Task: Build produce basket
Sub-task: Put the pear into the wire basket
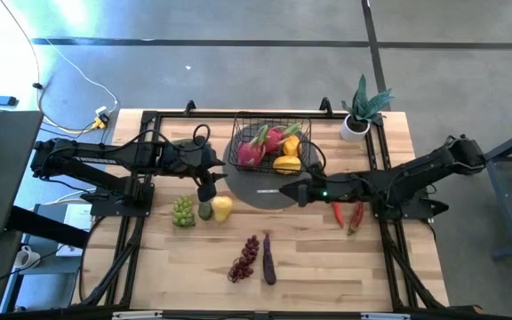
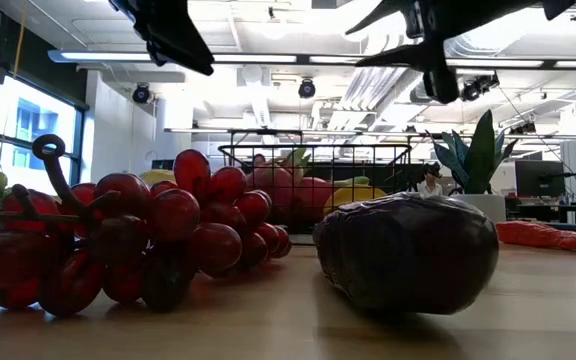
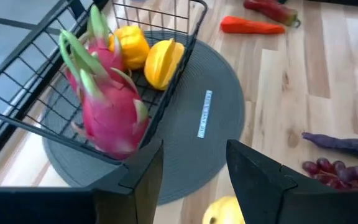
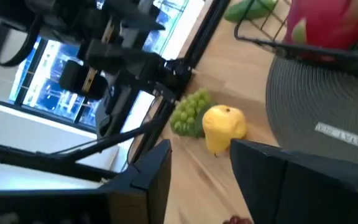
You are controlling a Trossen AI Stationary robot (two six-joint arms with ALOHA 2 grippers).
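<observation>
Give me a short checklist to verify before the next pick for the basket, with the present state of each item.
1. Basket sits on the grey mat: ok.
2. Room left in basket beside the dragon fruits and yellow fruits: cannot tell.
3. Left tool open and empty: ok.
4. Right tool open and empty: ok.
5. Yellow fruit and green grapes on the table free to grasp: ok; nothing covers them.
6. All produce already in basket: not ok; red grapes, eggplant and chilies lie outside.
</observation>
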